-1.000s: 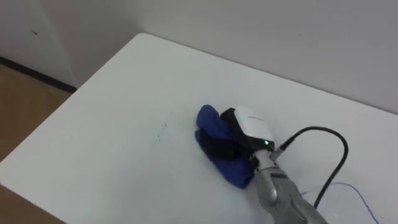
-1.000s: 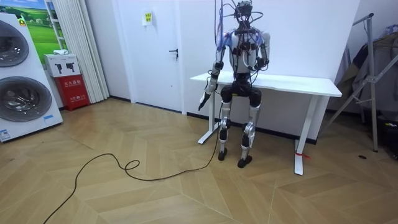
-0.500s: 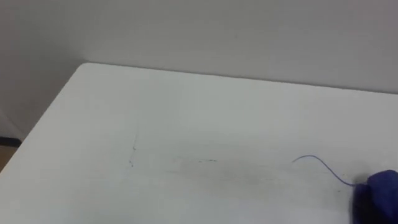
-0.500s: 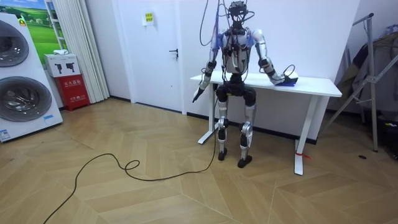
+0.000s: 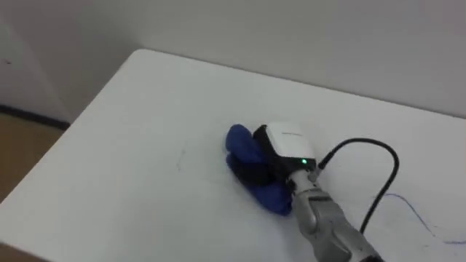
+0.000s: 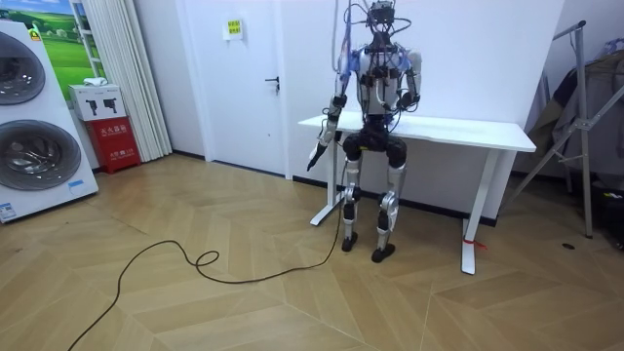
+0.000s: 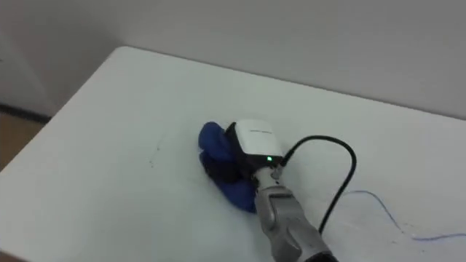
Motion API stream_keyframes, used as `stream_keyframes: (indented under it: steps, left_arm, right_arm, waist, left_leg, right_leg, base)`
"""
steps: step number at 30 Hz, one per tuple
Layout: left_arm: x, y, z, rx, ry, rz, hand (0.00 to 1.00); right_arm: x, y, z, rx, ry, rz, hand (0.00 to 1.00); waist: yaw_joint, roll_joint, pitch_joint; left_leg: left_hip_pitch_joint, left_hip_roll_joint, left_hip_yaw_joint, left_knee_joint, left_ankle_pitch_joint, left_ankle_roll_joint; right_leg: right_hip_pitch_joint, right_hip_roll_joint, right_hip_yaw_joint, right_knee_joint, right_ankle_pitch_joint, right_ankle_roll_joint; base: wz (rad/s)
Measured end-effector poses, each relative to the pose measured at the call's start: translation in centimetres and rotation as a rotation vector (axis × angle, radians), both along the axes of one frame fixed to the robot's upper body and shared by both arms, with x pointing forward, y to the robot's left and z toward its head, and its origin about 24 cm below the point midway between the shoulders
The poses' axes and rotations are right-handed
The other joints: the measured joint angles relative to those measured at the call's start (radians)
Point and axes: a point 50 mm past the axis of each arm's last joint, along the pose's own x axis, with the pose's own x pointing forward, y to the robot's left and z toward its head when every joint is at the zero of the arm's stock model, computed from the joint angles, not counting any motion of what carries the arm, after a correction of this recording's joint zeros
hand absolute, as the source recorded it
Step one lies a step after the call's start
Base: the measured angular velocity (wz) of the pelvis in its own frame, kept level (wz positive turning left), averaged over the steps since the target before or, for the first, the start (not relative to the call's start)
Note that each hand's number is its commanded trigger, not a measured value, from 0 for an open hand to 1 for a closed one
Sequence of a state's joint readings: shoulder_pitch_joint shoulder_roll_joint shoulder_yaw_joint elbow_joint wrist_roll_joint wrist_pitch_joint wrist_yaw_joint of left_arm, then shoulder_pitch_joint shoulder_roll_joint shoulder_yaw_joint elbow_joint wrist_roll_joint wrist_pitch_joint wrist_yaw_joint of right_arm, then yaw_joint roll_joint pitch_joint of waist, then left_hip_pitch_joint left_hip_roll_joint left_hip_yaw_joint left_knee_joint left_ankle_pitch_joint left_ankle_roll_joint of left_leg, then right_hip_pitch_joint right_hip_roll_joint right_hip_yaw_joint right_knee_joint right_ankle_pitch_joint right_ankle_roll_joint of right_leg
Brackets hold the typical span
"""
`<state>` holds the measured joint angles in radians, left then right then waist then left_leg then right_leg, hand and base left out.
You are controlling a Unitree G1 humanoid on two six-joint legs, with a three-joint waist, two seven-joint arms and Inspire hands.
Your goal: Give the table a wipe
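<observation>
A blue cloth (image 5: 244, 148) lies bunched on the white table (image 5: 138, 109) towards its left end. My right hand (image 5: 288, 143) grips the cloth, its dark fingers closed on it. The cloth (image 7: 213, 143) bulges out past the fingers to the left. A thin blue line (image 5: 417, 213) runs over the tabletop to the right of my arm, and faint marks (image 5: 179, 156) show left of the cloth. In the room view I stand at the table (image 6: 468, 131) and my left hand (image 6: 314, 156) hangs relaxed beside its left end.
The table's left edge drops to wooden floor (image 5: 22, 138), and a pale wall runs close behind its far edge. In the room view washing machines (image 6: 29, 127) and a red box (image 6: 115, 133) stand far left, with a metal stand (image 6: 585, 127) at the right.
Half a second ago my body was turned right, with hand and cloth further right on the table. Hand and cloth are now back near the left end, as one second ago.
</observation>
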<state>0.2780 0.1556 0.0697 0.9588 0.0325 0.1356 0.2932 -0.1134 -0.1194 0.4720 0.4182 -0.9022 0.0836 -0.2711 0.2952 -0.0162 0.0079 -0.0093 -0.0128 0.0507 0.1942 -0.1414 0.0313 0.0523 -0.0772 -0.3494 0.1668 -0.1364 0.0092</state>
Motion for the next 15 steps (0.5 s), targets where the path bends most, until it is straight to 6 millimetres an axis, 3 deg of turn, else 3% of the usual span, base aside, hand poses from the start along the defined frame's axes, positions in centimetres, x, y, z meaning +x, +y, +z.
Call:
stream_keyframes:
  steps: [1,2,5,8,11,12,15]
  left_arm:
    - [-0.7,0.0,0.0,-0.003,0.022,0.012,0.00]
    - [-1.2,-0.2,-0.1,-0.010,0.041,0.022,0.00]
    - [-1.3,0.7,0.1,0.023,0.035,0.044,0.00]
    - [-1.8,2.5,0.8,0.086,0.023,0.096,0.00]
    - [-1.6,2.7,0.9,0.102,-0.007,0.103,0.00]
    - [-1.0,2.7,0.9,0.102,-0.023,0.094,0.00]
    - [0.4,2.4,1.0,0.093,-0.064,0.067,0.00]
  right_arm:
    - [-0.3,-0.2,-0.1,0.012,-0.009,-0.003,1.00]
    - [-0.5,-0.8,-0.1,0.032,-0.035,-0.021,1.00]
    - [-3.6,-3.7,-1.7,0.085,-0.076,-0.164,1.00]
    - [-7.9,-7.7,-3.2,0.097,-0.083,-0.356,1.00]
    - [-10.7,-11.7,-3.8,0.066,-0.085,-0.506,1.00]
    - [-10.8,-12.4,-3.9,0.064,-0.084,-0.541,1.00]
    - [-9.9,-12.4,-4.1,0.088,-0.073,-0.561,1.00]
  waist:
    - [-0.006,0.001,0.0027]
    - [-0.025,0.005,0.0162]
    - [-0.063,0.008,0.0185]
    - [-0.111,-0.001,-0.0012]
    - [-0.136,0.003,-0.0090]
    - [-0.153,0.003,-0.0103]
    - [-0.152,0.000,-0.0122]
  left_leg:
    - [0.003,0.000,-0.002,0.000,-0.001,0.001]
    - [0.003,-0.002,-0.013,-0.001,0.000,0.002]
    - [0.019,-0.016,-0.033,-0.013,0.008,0.009]
    - [0.033,-0.021,-0.026,-0.016,0.002,0.019]
    - [0.051,-0.030,-0.023,-0.014,-0.010,0.027]
    - [0.051,-0.033,-0.024,-0.010,-0.012,0.030]
    - [0.048,-0.038,-0.021,0.002,-0.014,0.036]
  right_leg:
    - [0.006,-0.002,-0.009,-0.003,-0.003,0.003]
    - [0.015,-0.005,-0.017,-0.013,-0.002,0.005]
    - [0.039,-0.014,-0.034,-0.025,-0.008,0.018]
    - [0.059,-0.026,-0.035,-0.028,-0.016,0.037]
    - [0.073,-0.026,-0.011,-0.028,-0.010,0.048]
    - [0.075,-0.029,-0.010,-0.028,-0.007,0.051]
    - [0.076,-0.034,-0.010,-0.027,0.002,0.056]
  base:
    - [0.32]
    - [0.39]
    - [0.25]
    - [-0.06]
    - [-0.14]
    - [-0.10]
    - [-0.02]
